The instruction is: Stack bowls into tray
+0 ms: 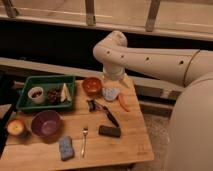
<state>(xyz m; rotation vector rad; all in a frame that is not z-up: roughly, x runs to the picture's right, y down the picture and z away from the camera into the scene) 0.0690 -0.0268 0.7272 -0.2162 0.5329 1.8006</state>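
The orange-brown bowl (pixel 92 85) sits on the wooden table just right of the dark green tray (pixel 30 105). The purple bowl (pixel 46 123) stands apart near the table's left front, below the tray. Neither bowl is in the tray, which holds a white cup (pixel 36 94), a dark pine-cone-like item (pixel 52 95) and a pale wedge (pixel 65 93). My white arm comes in from the right and bends down over the table's back edge. My gripper (pixel 118 82) hangs just right of the orange-brown bowl, open, with nothing in it.
On the table lie a carrot (pixel 123 102), a black-handled utensil (pixel 105 113), a dark block (pixel 109 131), a fork (pixel 84 140), a blue sponge (pixel 65 148) and an apple (pixel 16 127) at the left edge. A railing runs behind.
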